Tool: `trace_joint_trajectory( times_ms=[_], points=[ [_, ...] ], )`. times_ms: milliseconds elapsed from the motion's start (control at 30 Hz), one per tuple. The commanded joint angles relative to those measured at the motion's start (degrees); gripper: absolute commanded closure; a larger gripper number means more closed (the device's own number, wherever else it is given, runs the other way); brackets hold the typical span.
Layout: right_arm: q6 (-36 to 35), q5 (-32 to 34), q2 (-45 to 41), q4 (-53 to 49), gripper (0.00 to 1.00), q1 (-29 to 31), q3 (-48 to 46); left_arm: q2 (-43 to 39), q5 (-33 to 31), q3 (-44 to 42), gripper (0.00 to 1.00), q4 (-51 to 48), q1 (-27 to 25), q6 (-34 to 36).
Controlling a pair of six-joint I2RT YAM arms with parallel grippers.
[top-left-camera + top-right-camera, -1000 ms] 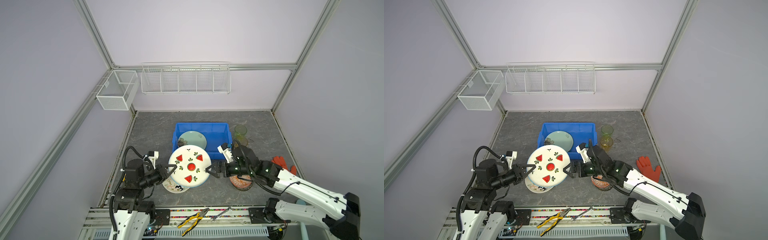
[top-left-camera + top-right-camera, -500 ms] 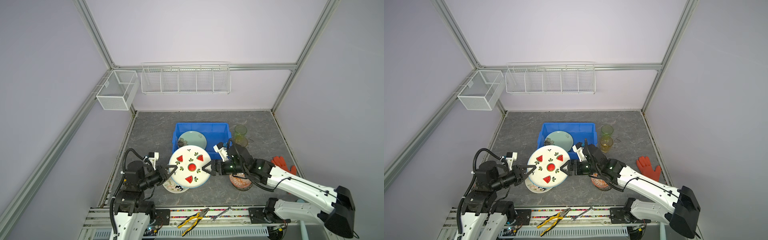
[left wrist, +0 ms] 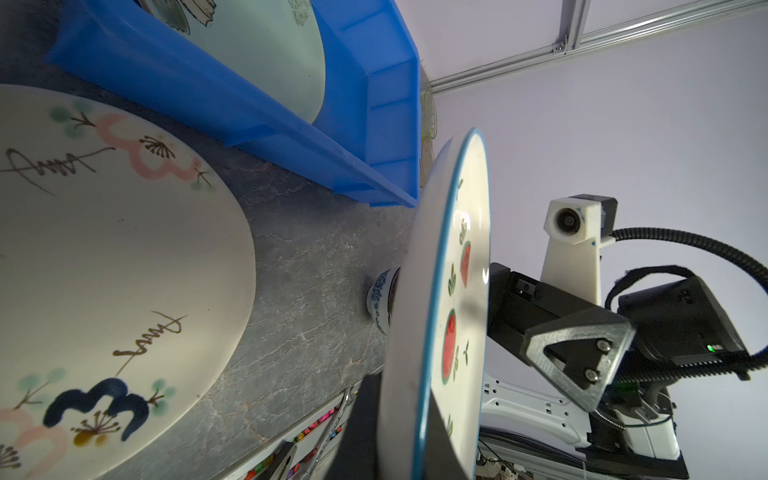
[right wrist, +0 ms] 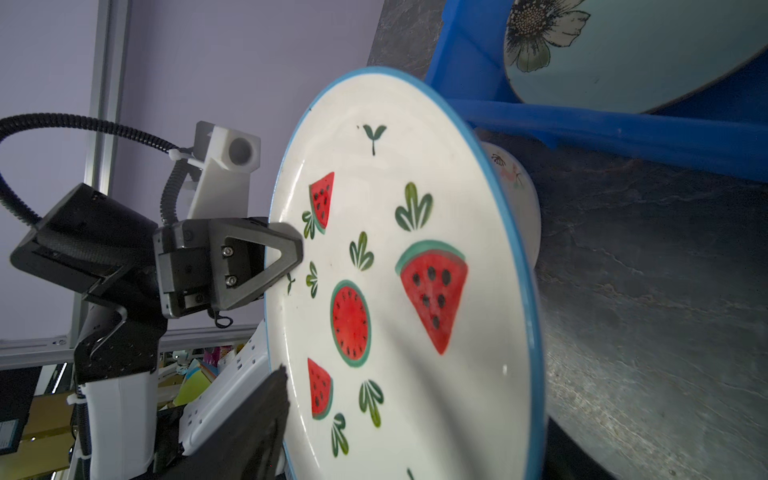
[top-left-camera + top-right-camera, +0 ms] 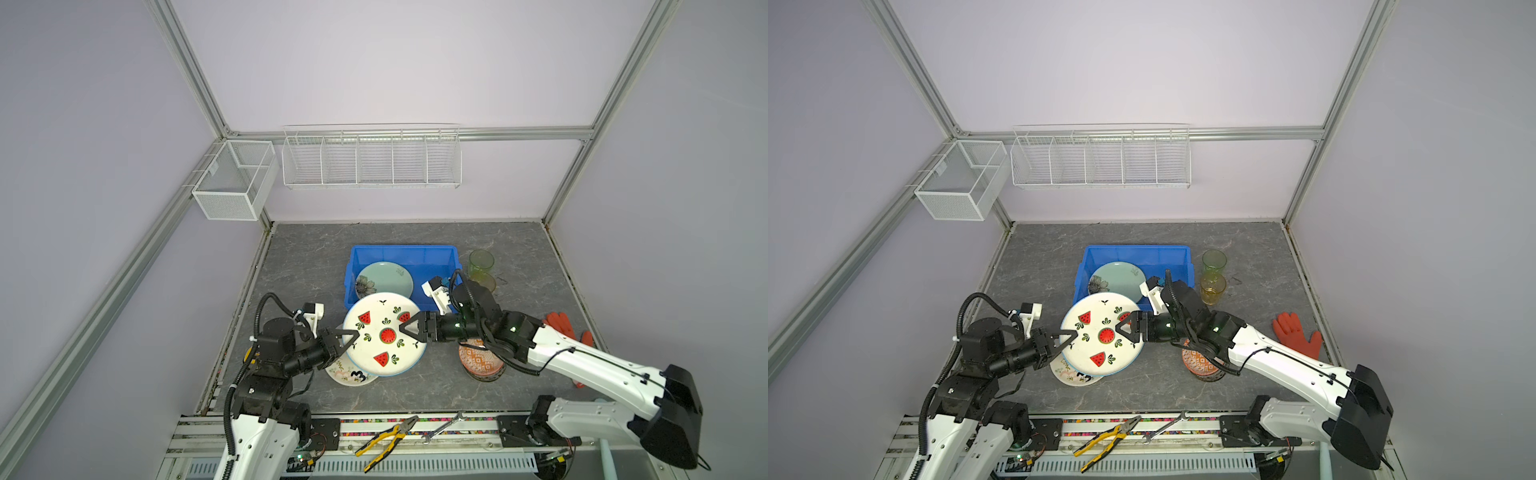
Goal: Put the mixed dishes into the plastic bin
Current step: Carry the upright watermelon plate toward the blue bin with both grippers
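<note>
In both top views the left fingers (image 5: 348, 333) are pinching the left edge of the watermelon plate (image 5: 384, 334). They are shut tight on it and holding it up in the air. The right fingers (image 5: 409, 328) are reaching over the plate's right edge and standing wide apart, with the edge sitting between them. In the left wrist view the upper one of the right fingers is hanging a little way off the plate's painted face, not touching it. The lower one is hiding behind the plate.

The watermelon plate is hanging over the cream flower plate (image 5: 349, 374), which is lying flat on the counter (image 5: 307, 266), just in front of the blue bin (image 5: 403, 252). The pale green plate (image 5: 384, 280) is leaning inside the bin. The green glass (image 5: 481, 262) and the amber glass (image 5: 488, 283) are standing just beside the bin. The orange bowl (image 5: 478, 361) is sitting under the right arm.
</note>
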Motion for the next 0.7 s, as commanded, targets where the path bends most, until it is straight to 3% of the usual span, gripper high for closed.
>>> trace_joint_trajectory(
  times_ms=[0,167,333,667],
  points=[
    [1.5,-1.5,0.5,3.1,0.28,-0.6,1.3,0.4,-0.4,-0.1,1.00,7.1,-2.0,-1.3],
    [1.6,-1.5,0.4,3.0,0.43,-1.3,1.2,2.5,-3.6,-1.6,1.00,10.6,-5.9,-2.5],
    [1.7,-0.9,-0.5,2.4,0.51,-2.0,0.5,5.0,-6.9,-2.2,1.00,13.0,-10.0,-3.0],
    [0.7,-0.4,-3.6,0.3,0.66,-3.9,-0.6,6.8,-8.3,-3.3,1.00,15.7,-11.0,-3.6]
  ],
)
